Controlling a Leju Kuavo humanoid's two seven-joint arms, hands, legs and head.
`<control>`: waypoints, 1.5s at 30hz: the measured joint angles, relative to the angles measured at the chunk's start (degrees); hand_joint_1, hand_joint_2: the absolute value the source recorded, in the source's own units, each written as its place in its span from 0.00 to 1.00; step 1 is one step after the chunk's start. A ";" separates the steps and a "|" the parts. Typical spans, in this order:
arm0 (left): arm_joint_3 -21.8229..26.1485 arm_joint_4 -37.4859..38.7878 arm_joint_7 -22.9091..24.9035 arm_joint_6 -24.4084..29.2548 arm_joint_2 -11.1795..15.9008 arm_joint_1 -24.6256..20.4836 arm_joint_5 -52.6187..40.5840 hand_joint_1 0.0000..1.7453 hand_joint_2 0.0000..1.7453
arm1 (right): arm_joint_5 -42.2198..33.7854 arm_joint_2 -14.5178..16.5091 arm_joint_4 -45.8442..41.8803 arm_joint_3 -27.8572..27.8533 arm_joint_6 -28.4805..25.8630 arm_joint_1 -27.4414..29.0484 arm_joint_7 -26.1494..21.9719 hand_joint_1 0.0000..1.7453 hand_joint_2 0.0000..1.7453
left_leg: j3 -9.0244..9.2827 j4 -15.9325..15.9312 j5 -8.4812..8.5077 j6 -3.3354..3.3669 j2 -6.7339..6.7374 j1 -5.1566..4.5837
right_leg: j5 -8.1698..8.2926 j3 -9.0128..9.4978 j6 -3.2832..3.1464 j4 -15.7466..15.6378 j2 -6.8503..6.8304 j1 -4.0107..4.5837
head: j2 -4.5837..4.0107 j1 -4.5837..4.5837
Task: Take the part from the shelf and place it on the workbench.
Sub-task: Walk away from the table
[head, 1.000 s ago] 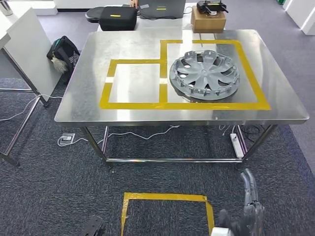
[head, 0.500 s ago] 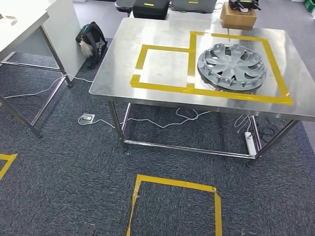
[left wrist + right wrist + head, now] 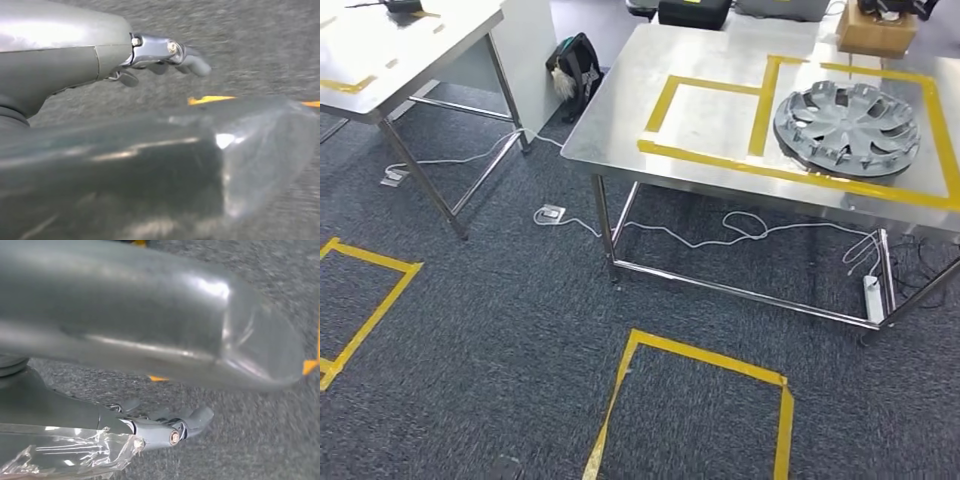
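Observation:
A grey wheel cover (image 3: 848,128) lies flat on the steel workbench (image 3: 637,120), inside the larger of two yellow tape frames at the bench's right part. The smaller tape frame (image 3: 675,92) beside it holds nothing. My left hand (image 3: 166,55) hangs over dark carpet in the left wrist view, fingers stretched out and holding nothing. In the right wrist view my right hand (image 3: 166,427) hangs the same way above the carpet, with its fingers apart and nothing in them. Both hands are far below the bench top.
A yellow tape square (image 3: 697,365) marks the carpet in front of the bench, another (image 3: 365,300) lies at the left. A white table (image 3: 395,45) stands at the left, a black bag (image 3: 576,60) between the tables. A cardboard box (image 3: 875,30) sits behind the bench, a power strip (image 3: 872,297) under it.
The camera has swung left: the bench and wheel cover now sit at the picture's right, and the white table has come in. My right hand has left the head view's lower edge.

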 joint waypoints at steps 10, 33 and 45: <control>0.23 -0.01 -0.64 0.02 -0.07 -0.57 0.03 0.00 0.00 | 1.27 -0.03 0.67 -0.28 0.21 -0.24 0.35 0.00 0.00 | 11.80 -3.10 -3.83 -1.37 7.69 0.97 | 4.57 -6.32 1.72 2.03 -8.07 0.02 | -0.01 -0.62; 0.34 0.00 -2.04 -2.61 -0.22 0.37 -2.90 0.00 0.00 | 5.66 -0.52 1.24 -1.67 2.32 -0.74 0.36 0.00 0.00 | -2.18 9.96 -6.47 -1.38 2.16 1.12 | 0.11 -1.48 0.29 1.29 -1.93 -0.51 | -0.01 -1.29; 0.37 0.00 -3.29 -3.67 -0.20 0.70 -3.03 0.00 0.00 | 6.83 -0.77 1.42 -1.68 2.38 -1.22 0.14 0.00 0.00 | 9.41 -4.18 -2.69 1.60 5.25 0.60 | 0.46 -5.26 3.19 4.73 -5.89 -0.33 | -0.01 -1.27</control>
